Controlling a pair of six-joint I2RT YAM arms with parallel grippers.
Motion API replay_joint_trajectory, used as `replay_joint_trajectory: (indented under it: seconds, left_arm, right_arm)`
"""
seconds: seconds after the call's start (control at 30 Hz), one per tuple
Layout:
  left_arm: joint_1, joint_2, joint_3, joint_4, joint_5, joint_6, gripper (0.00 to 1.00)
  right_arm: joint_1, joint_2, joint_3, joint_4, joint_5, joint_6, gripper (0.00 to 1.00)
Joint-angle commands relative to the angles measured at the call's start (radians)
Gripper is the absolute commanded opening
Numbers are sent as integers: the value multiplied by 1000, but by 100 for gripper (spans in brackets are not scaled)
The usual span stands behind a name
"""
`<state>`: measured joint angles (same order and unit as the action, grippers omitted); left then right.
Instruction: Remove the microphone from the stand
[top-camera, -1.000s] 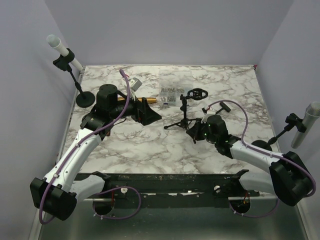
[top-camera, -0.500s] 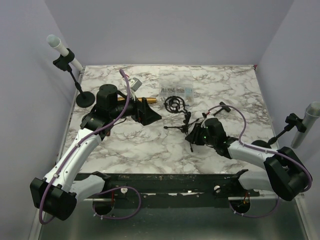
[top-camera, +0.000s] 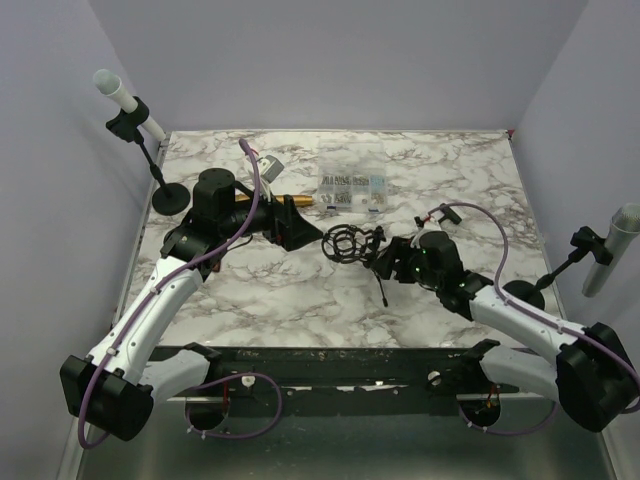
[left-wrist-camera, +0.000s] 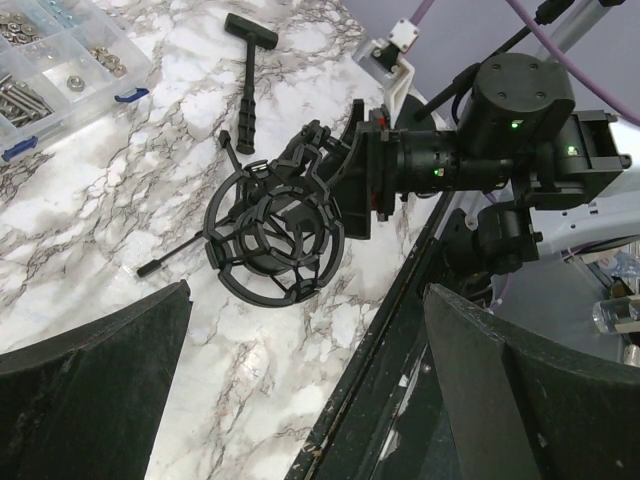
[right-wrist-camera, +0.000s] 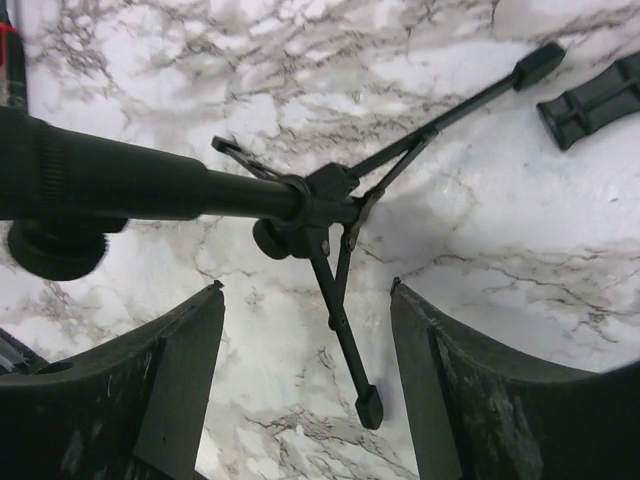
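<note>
The small black tripod stand (top-camera: 372, 250) stands tipped on the marble table, its round shock mount (top-camera: 345, 243) pointing left. The mount (left-wrist-camera: 275, 235) looks empty in the left wrist view. A gold microphone (top-camera: 293, 201) lies on the table behind my left gripper (top-camera: 298, 230), apart from the stand. That gripper (left-wrist-camera: 307, 290) is open, with only table between its fingers. My right gripper (top-camera: 388, 264) is open at the stand's foot end. In the right wrist view one tripod leg (right-wrist-camera: 345, 340) runs loose between the fingers of the right gripper (right-wrist-camera: 305, 288).
A clear box of screws (top-camera: 352, 186) sits at the back middle. A black T-shaped piece (left-wrist-camera: 248, 60) lies near the stand. Two tall stands with pale microphones rise at the far left (top-camera: 130, 112) and at the right edge (top-camera: 600, 250).
The stand was upright in my shut right gripper. That gripper has opened, and the stand has tipped over to the left and now leans over the table. The left arm has not moved.
</note>
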<state>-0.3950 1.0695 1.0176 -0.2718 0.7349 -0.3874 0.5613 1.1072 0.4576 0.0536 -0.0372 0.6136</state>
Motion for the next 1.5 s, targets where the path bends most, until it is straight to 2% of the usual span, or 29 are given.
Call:
replay_joint_trajectory:
  seconds: [0.0,0.13,0.23,0.27,0.47,0.67,0.73,0.83,0.93,1.13,1.2,1.47]
  left_arm:
    - [-8,-8,-4,7,9,15,98]
    - [-9,-8,-5,9,11,13,98]
    - [-10,-8,-6,4,-3,19,98]
    - [-10,-10,-4,-6,-21,30,98]
    - [-10,-25,-7,-4,-40,39,98]
    - [-10,-28,-10,-8,-71,46,98]
    - [-10,-35,-11,-13,-103,53,98]
    - [-10,-66,-20,-16,-168,72,98]
    - [-10,-117,-43,-6,-269,97,98]
    - [-8,-220,-115,42,-529,165,98]
    - [-9,-249,-149,72,-618,190,98]
    - [3,-294,-207,152,-971,242,98]
  right_arm:
    - [-2,-53,25,-28,93,-47,70]
    - [-2,-61,-46,208,84,-105,70]
    - [-1,15,-71,367,52,-120,67]
    - [-2,124,-30,378,46,-113,62]
    - [-2,284,-28,487,85,-87,42]
    - [-3,414,14,581,178,-64,42]
    - [-1,458,55,561,227,-63,43]
    - [-2,490,119,502,224,-87,46]
    - [-1,438,92,497,182,-89,53]
    - [-2,297,1,533,170,-98,85]
    - [-3,265,-24,554,159,-85,92]
    - [-2,194,-28,511,171,-89,94]
